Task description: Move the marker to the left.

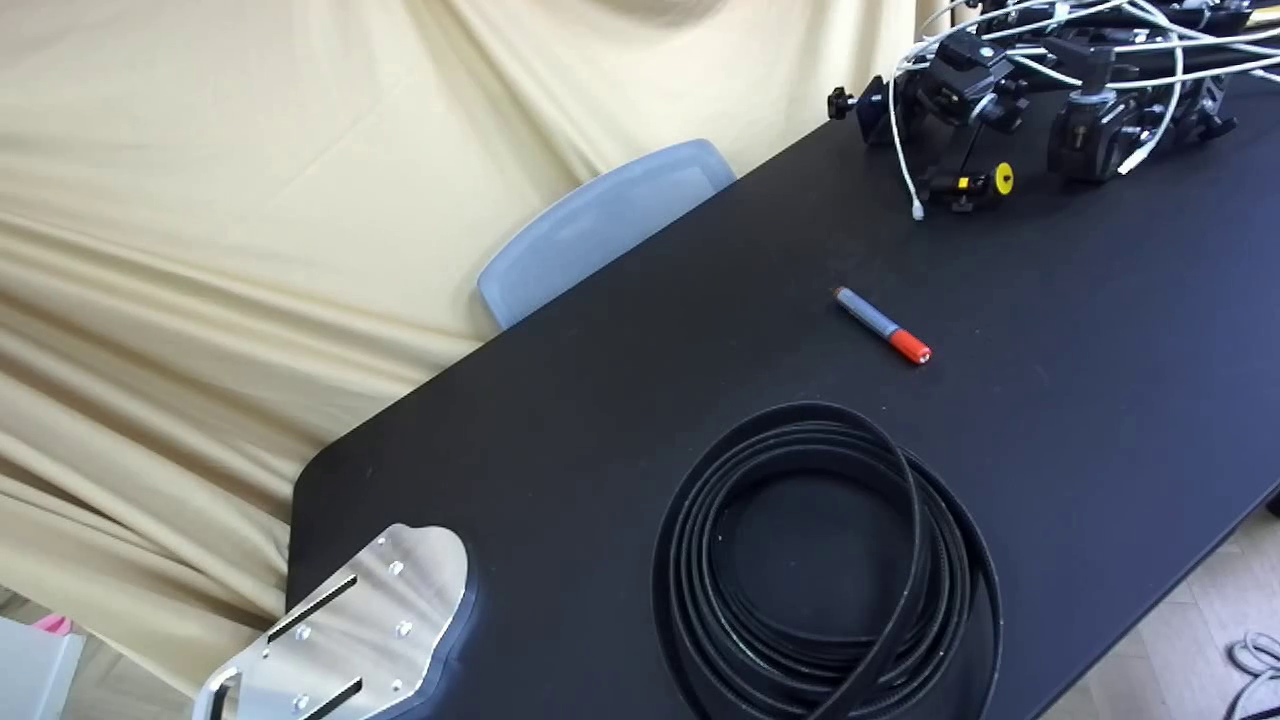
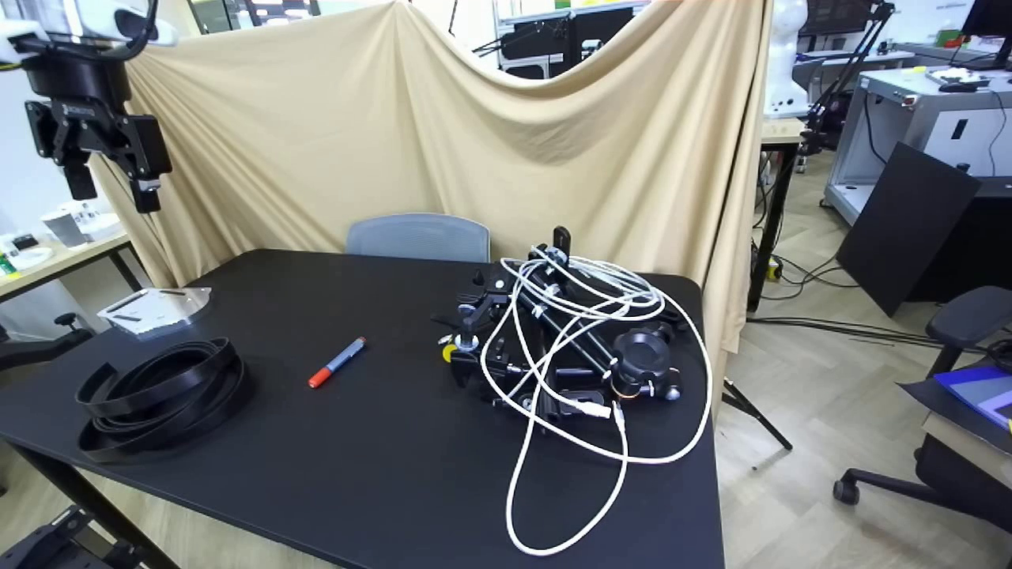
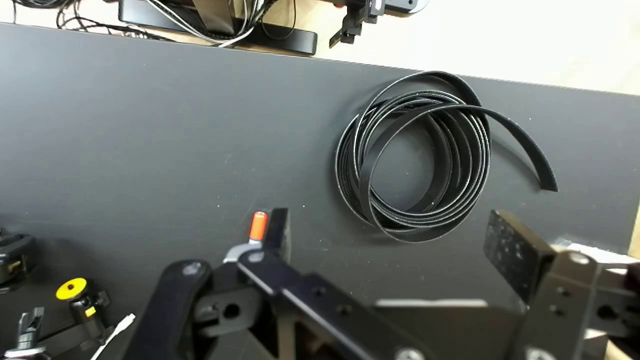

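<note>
The marker [image 1: 880, 325] lies flat on the black table, with a blue-grey body and a red cap. It shows whole in both exterior views [image 2: 337, 363]. In the wrist view only the red cap of the marker [image 3: 258, 226] shows clearly; a finger hides most of its body. My gripper [image 2: 115, 190] hangs high above the table's far left part in an exterior view, well away from the marker. In the wrist view my gripper [image 3: 392, 245] has its fingers wide apart with nothing between them. The gripper is out of view in an exterior view that shows the marker from above.
A black coiled cable [image 2: 162, 395] lies near the marker. A metal plate [image 1: 370, 610] lies at one table end. Black clamps and stands with white cables [image 2: 553, 340] lie at the opposite end. A grey chair back [image 1: 610, 225] stands at the table edge before a beige curtain.
</note>
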Available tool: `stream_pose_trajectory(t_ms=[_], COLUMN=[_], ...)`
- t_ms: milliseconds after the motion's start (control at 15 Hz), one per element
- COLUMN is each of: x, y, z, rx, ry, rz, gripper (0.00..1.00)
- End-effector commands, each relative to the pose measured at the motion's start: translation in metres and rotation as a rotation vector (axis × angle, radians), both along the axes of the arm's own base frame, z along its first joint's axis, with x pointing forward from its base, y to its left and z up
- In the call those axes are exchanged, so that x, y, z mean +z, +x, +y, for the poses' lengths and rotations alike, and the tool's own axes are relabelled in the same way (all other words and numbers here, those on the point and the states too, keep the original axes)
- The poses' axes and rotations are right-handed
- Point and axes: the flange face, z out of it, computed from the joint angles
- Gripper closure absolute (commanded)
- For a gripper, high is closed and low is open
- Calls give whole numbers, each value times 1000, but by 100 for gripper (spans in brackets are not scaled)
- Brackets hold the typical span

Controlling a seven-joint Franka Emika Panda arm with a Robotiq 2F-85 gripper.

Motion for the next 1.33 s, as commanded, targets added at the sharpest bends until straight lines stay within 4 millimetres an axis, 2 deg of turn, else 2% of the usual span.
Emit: stream_pose_trajectory(t_ms=[0, 267, 667, 1067, 1267], x=[-5, -35, -101, -175, -200], y=[6, 32, 75, 100, 105], z=[-3, -16, -33, -28, -24], rx=[-32, -112, -230, -268, -254], ry=[-19, -61, -159, -198, -174], rz=[-23, -92, -205, -209, -180], gripper=[0, 0, 0, 0, 0])
